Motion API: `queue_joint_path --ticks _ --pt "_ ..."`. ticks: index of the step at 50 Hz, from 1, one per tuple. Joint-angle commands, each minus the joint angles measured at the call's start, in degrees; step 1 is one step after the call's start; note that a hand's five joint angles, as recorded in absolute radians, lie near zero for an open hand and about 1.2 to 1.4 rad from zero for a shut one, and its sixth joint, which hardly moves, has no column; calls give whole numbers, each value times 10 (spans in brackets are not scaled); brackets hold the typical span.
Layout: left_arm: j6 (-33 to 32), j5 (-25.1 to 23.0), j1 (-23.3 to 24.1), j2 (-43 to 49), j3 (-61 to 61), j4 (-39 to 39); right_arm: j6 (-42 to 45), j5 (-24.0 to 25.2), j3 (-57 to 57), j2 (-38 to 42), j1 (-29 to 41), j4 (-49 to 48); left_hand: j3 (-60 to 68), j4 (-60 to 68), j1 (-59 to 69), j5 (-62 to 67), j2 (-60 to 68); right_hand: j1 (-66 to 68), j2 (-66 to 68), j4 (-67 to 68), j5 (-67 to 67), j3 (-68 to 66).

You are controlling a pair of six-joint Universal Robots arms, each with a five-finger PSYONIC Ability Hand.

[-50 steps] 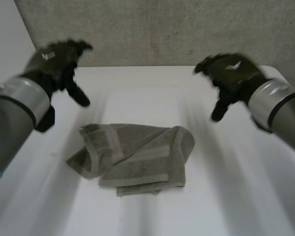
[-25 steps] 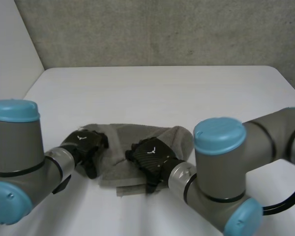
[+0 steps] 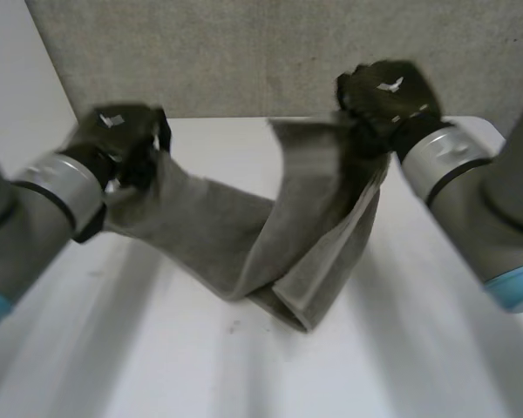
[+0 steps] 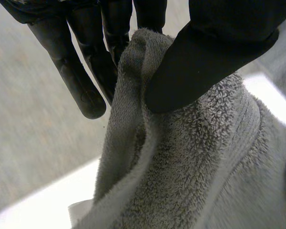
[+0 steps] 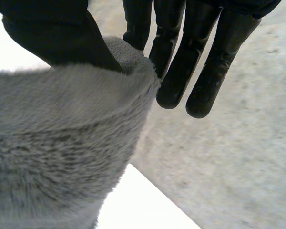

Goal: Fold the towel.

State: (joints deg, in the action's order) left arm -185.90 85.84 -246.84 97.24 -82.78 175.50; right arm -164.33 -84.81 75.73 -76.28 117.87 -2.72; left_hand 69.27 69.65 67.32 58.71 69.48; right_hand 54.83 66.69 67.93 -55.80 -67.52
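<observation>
nearest the camera lies the bare front of the white table (image 3: 157, 374). over it hangs the grey-green terry towel (image 3: 244, 235), strung between the two hands and sagging in a v. its lowest fold dips just right of the table's middle, and whether that fold touches the surface cannot be told. from that low point one broad band of cloth rises to the left, and another, twisted and doubled over, rises to the right.

the grey left arm (image 3: 35, 218) comes in from the near left and the grey right arm (image 3: 488, 200) from the near right.

the left robot hand (image 3: 118, 139) is raised over the far left part of the table, at the towel's upper left end. in the left wrist view its thumb (image 4: 205, 52) presses a bunched edge of cloth against the nearly straight fingers (image 4: 81, 81), a narrow pinch with the towel in it.

the right robot hand (image 3: 388, 91) sits higher, above the table's far right edge, at the towel's upper right end. in the right wrist view its thumb lies on the rolled edge, clamping it against straight fingers whose tips reach past the cloth.

beyond both hands a rough grey wall (image 3: 244, 52) stands behind the table's far edge.
</observation>
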Motion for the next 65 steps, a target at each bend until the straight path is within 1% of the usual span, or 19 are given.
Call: queue_joint_path --ticks 1,4,7,9,17,21,23,24,25,26,27,28,29,34,37,40,44,52,65 --pt "53 -8 -16 -102 -11 -7 -4 36 -29 -86 -71 74 107 103 127 113 105 252 133 121 -142 -125" --pt "53 -12 -23 -102 -11 -6 -8 57 -39 -77 -90 82 107 103 127 113 105 252 133 121 -142 -125" --pt "53 -23 -41 -59 -7 -6 -14 65 -56 0 -94 82 107 103 127 113 105 252 133 121 -142 -125" --pt "52 -24 -48 23 6 -6 -14 66 -66 34 -92 83 107 103 127 113 105 252 133 121 -142 -125" --pt "41 -21 -50 213 82 -5 -6 68 -123 210 -87 59 107 103 127 113 105 252 133 121 -142 -125" --pt "32 -20 -54 266 119 -3 -6 68 -132 242 -87 36 13 10 33 19 11 252 133 121 -142 -125" --pt "24 -18 -58 294 146 5 -6 69 -122 248 -87 13 -117 -121 -98 -111 -119 252 133 121 -142 -125" --pt "24 -18 -58 294 146 5 -6 69 -122 248 -87 13 -118 -122 -98 -112 -120 252 133 121 -142 -125" --pt "20 -19 -59 297 150 12 -6 67 -117 248 -87 9 -279 -283 -260 -274 -282 252 133 121 -142 -125" --pt "15 -19 -58 296 149 19 -6 65 -111 244 -87 11 -439 -443 -420 -434 -441 29 -89 -102 81 98" --pt "11 -19 -58 293 146 20 -6 64 -100 236 -87 12 -527 -531 -508 -522 -530 -339 -458 -470 449 466" --pt "11 -19 -58 293 146 20 -6 64 -100 236 -87 12 -528 -532 -509 -523 -530 -343 -462 -474 453 470" --pt "5 -20 -57 289 141 19 -6 64 -88 221 -87 16 -568 -572 -549 -563 -570 -448 -567 -579 558 575" --pt "-6 -23 -56 231 86 17 23 73 -38 156 -87 15 -577 -581 -558 -571 -579 -448 -567 -579 558 575" --pt "-22 -23 -56 179 32 22 84 79 -10 125 -86 15 -577 -581 -558 -571 -579 -448 -567 -579 558 575" --pt "-60 -24 -57 110 -39 27 196 112 7 111 -85 19 -567 -571 -548 -561 -569 -448 -567 -579 558 575" --pt "-89 -24 -59 71 -82 30 259 136 3 120 -85 26 -564 -567 -544 -558 -566 -448 -567 -579 558 575" --pt "-162 -27 -88 -20 -192 56 307 129 -91 235 -26 32 -525 -529 -506 -519 -527 -448 -567 -579 558 575" --pt "-164 -88 -99 -35 -272 55 311 81 -272 416 2 43 -500 -504 -480 -494 -502 -441 -559 -572 550 568"
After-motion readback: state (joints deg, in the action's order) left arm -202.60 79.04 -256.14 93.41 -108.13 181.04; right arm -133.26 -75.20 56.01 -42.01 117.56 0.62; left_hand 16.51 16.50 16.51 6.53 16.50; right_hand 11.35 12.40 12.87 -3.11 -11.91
